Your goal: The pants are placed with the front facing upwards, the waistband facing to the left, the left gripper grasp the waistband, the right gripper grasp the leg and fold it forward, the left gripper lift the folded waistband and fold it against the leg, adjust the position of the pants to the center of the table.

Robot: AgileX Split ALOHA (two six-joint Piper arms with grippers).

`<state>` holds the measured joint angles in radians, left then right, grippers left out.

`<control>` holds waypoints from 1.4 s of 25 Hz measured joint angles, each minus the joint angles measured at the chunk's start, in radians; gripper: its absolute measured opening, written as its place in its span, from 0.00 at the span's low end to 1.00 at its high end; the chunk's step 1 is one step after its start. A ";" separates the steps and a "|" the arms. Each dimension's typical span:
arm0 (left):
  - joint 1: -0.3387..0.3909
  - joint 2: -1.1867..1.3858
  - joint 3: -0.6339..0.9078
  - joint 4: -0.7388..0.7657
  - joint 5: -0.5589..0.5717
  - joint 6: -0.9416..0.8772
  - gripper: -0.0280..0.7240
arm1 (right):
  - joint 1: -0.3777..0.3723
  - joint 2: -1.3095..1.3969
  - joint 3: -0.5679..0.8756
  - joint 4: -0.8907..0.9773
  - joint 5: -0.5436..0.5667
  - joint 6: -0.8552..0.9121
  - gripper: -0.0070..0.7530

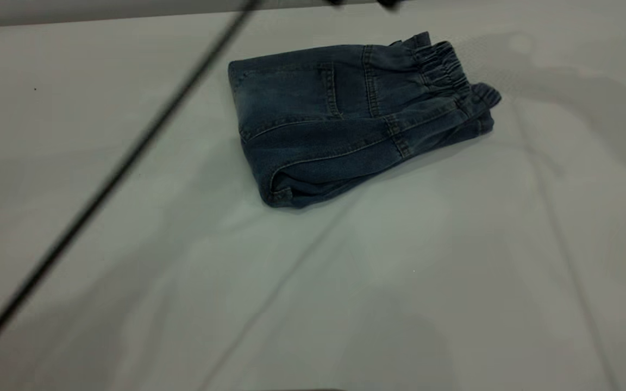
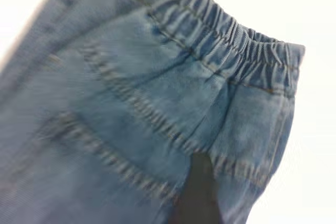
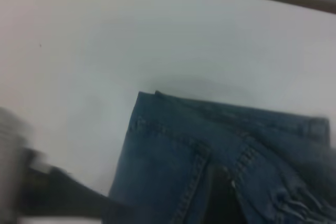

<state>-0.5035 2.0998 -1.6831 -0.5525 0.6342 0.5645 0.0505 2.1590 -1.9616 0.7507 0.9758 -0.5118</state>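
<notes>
Folded, the pants [image 1: 345,117] lie on the table [image 1: 454,271], no writing legible; both grippers' fingers show.

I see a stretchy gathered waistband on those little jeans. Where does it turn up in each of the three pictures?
Exterior view: the waistband sits at the right end of the folded pants, toward the picture's upper right.
Left wrist view: the waistband runs across the upper middle, close up.
Right wrist view: I cannot make it out for certain.
Shared landmark: the stitched patch pocket beside it.

Pants [image 1: 340,119] faded denim cloth, waistband [image 1: 443,68] ruched; table [image 1: 454,271] matte
</notes>
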 joint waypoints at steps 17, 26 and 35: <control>0.119 -0.353 0.000 0.139 0.137 -0.079 0.77 | 0.396 0.182 0.000 -0.619 -0.015 0.361 0.54; 0.119 -0.353 0.000 0.139 0.166 -0.093 0.77 | 0.440 0.334 0.000 -0.825 -0.035 0.542 0.54; 0.119 -0.353 0.000 0.139 0.194 -0.095 0.77 | 0.438 0.390 -0.020 -0.793 0.015 0.549 0.54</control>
<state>-0.3849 1.7472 -1.6831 -0.4133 0.8280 0.4693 0.4882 2.5489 -1.9819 -0.0418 0.9912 0.0375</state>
